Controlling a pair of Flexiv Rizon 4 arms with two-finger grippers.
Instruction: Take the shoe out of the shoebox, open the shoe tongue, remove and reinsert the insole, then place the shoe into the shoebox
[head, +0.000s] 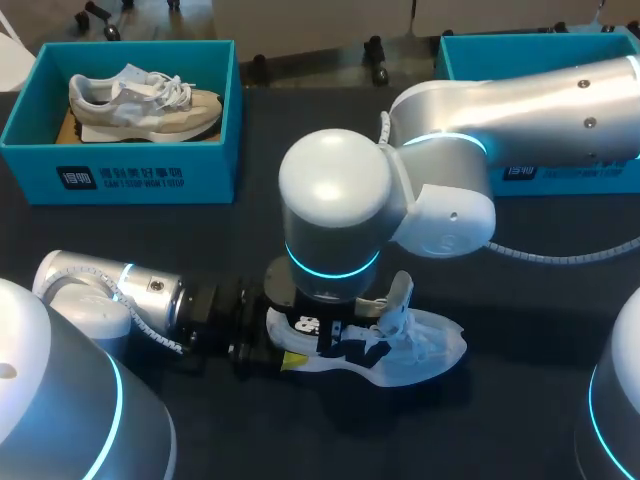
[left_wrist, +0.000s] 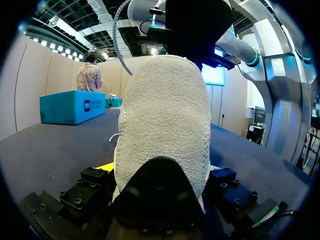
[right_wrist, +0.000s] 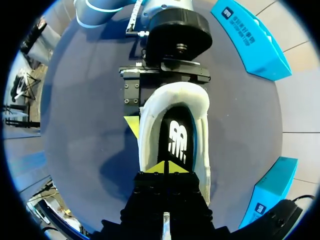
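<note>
Obs.: White shoe (head: 420, 350) lies on its sole near the middle of the table's (head: 520, 330) near edge, heel toward the left side and well apart from both boxes. The tongue (head: 402, 298) stands up out of the opening.

Left gripper (head: 278, 345) lies low along the table with the heel between its fingers. One yellow tip sits against the heel's side. The far finger is mostly hidden, but the hold reads as a clamp on the shoe.

Right gripper (right_wrist: 166, 167) comes straight down into the opening, tips pressed together on the black insole (right_wrist: 176, 137). Cannot tell whether a fold of insole is caught between them.

A teal shoebox (head: 120, 180) at the far-left corner holds another shoe (head: 140, 100). A second box (head: 560, 170) stands at the far-right edge.

Risks (judgement):
- If the insole drags on the lining, an upward pull could lift the whole shoe or work the heel out of the clamp, since the padded collar gives little purchase.
- If the tips are only touching the insole, they may come away with nothing.
- On reinsertion the insole could buckle at the toe or ride up on the collar.
- The tongue could fold back over the opening and block the path.
- The right wrist sits just above the left gripper, so a small sideways move risks contact between the arms.
</note>
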